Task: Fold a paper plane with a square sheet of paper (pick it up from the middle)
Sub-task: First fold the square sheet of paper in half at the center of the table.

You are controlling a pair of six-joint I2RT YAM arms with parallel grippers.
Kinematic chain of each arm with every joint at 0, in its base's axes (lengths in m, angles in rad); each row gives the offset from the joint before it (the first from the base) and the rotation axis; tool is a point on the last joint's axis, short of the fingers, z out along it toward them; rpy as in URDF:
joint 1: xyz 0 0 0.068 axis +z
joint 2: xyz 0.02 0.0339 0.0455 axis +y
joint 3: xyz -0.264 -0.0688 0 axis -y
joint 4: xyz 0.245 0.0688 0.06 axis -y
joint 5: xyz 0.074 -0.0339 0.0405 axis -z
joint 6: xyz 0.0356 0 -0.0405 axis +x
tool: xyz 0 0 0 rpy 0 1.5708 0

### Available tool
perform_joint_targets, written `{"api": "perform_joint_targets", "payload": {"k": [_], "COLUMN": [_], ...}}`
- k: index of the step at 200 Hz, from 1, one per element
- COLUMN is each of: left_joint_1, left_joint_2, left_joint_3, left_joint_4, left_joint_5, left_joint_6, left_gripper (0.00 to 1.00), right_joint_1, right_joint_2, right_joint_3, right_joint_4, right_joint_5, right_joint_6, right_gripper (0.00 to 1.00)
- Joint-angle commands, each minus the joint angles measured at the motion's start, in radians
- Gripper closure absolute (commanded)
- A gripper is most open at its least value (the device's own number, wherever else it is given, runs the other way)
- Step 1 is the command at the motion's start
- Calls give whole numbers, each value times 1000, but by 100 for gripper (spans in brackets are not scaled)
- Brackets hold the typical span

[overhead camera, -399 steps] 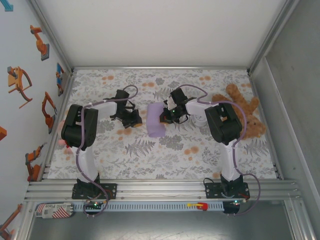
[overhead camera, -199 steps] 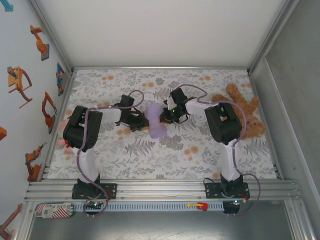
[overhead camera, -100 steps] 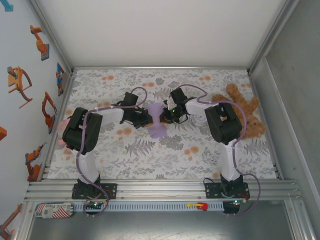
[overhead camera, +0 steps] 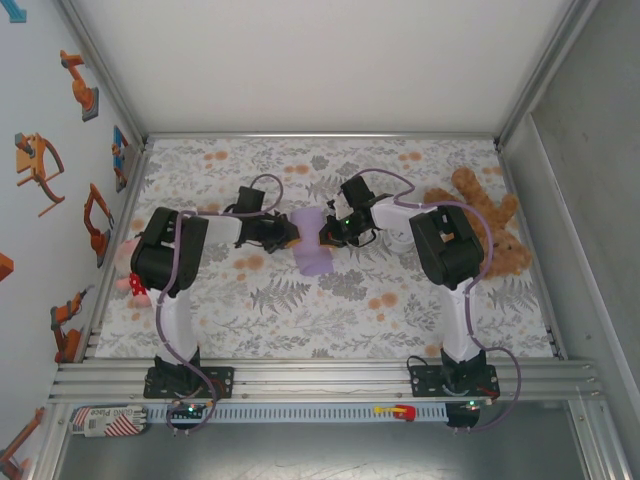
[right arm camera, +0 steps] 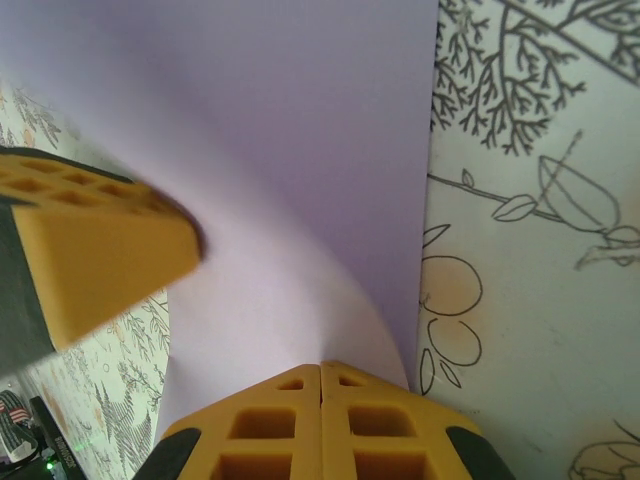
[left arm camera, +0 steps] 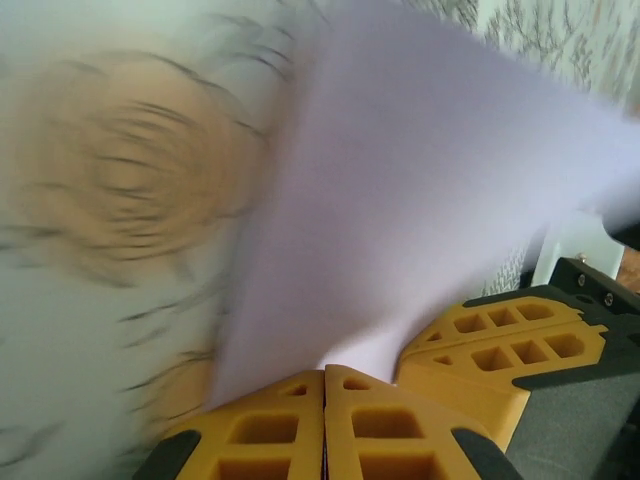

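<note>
Left arm pose: reaches forward and inward from its base, forearm low over the tablecloth (overhead camera: 330, 300), wrist turned toward the right arm.
Left gripper (overhead camera: 288, 234): yellow fingers (left arm camera: 270, 430) pressed together, no gap between them, pinching the left edge of the square sheet of paper (overhead camera: 311, 246).
Right arm pose: elbow raised, forearm angled in toward the left arm, wrist low.
Right gripper (overhead camera: 325, 232): fingers (right arm camera: 380, 420) closed flat against each other, clamping the right edge of the sheet.
Gripper relation: tips face each other across the sheet, close together, with the paper between them.
Square sheet of paper: lavender, held between both grippers at its middle; narrowed where it is pinched, spreading wider beyond and nearer than the fingertips. In the left wrist view it (left arm camera: 420, 220) rises from the closed fingertips; in the right wrist view it (right arm camera: 300, 150) curves up out of that gripper's grip.
Teddy bear (overhead camera: 490, 235): brown, to the outer side of the right arm, apart from the gripper.
Pink toy (overhead camera: 128, 272): at the outer side of the left arm.
Writing: a red-and-white striped tag (overhead camera: 105, 420) by the left base; its lettering is too small to read.
</note>
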Motion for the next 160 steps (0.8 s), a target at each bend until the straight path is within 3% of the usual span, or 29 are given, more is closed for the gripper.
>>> {"api": "perform_joint_targets", "payload": {"k": [1, 32, 58, 113, 160], "left_joint_1": [88, 107, 68, -6, 24], "left_joint_2": [-15, -75, -109, 38, 83], "left_joint_3": [-48, -28, -39, 17, 75], "left_joint_4": [-98, -117, 46, 224, 96], "left_joint_5": [-91, -68, 11, 40, -18], "left_joint_6": [54, 67, -2, -113, -23], "left_gripper": [91, 91, 90, 89, 89], "right_joint_1": [-27, -29, -29, -29, -30], "right_joint_2": [121, 117, 117, 119, 115], "right_joint_3": [-80, -82, -82, -84, -88], "right_joint_4": [-197, -197, -196, -196, -195], "right_joint_5": [251, 253, 254, 256, 261], "right_joint_6": [-19, -19, -19, -18, -19], "right_gripper": [100, 100, 100, 100, 100]}}
